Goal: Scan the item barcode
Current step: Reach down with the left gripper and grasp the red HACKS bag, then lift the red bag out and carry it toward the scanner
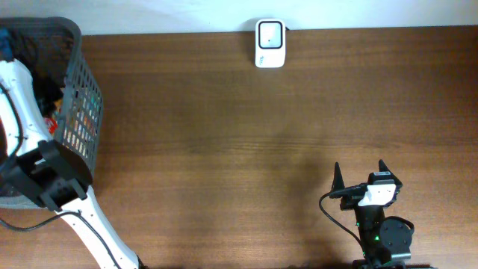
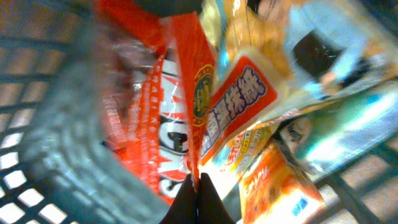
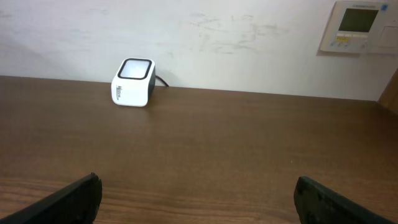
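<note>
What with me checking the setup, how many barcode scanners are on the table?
1. The white scanner stands at the far edge of the table, near the middle. The basket at the left could hide another.

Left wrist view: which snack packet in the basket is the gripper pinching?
The red packet with white lettering: its edge runs into the shut left gripper. The orange packets lie beside it, ungripped.

It looks like a mock shop checkout set up in a plain room. A white barcode scanner [image 1: 269, 43] sits on the wooden table [image 1: 224, 149]. A mesh basket [image 1: 78, 112] holds a red snack packet [image 2: 168, 112] among other wrappers. A control panel [image 3: 359, 25] hangs on the bare wall [image 3: 217, 43].
</note>
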Action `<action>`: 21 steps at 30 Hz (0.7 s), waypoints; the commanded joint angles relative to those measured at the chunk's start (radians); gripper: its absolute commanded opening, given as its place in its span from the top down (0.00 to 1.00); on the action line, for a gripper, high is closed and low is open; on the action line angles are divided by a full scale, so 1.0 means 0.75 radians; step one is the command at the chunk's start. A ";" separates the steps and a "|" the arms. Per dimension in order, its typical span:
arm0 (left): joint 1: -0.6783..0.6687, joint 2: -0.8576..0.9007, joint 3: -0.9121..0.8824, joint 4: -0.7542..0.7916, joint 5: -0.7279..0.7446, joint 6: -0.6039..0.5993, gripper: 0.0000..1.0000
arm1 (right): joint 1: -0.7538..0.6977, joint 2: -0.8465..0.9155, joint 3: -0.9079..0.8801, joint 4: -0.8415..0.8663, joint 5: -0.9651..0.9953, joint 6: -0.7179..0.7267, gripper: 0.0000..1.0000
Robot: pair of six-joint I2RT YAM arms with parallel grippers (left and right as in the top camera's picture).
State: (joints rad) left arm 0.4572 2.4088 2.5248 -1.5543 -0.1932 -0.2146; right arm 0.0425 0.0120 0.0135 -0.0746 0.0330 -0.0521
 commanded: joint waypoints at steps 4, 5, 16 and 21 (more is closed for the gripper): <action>-0.014 -0.105 0.403 -0.101 0.058 -0.012 1.00 | -0.006 -0.008 -0.011 -0.006 0.006 0.010 0.02; -0.020 -0.125 0.423 -0.108 0.069 -0.012 1.00 | -0.006 -0.008 -0.011 -0.006 0.006 0.010 0.01; -0.162 -0.386 0.472 -0.057 0.090 -0.012 1.00 | -0.006 -0.008 -0.011 -0.006 0.006 0.010 0.02; -0.309 -0.575 0.472 0.012 0.090 -0.012 1.00 | -0.006 -0.008 -0.011 -0.006 0.006 0.010 0.02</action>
State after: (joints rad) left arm 0.2893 2.0945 2.8521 -1.5745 -0.1307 -0.2180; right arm 0.0425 0.0120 0.0135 -0.0746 0.0330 -0.0521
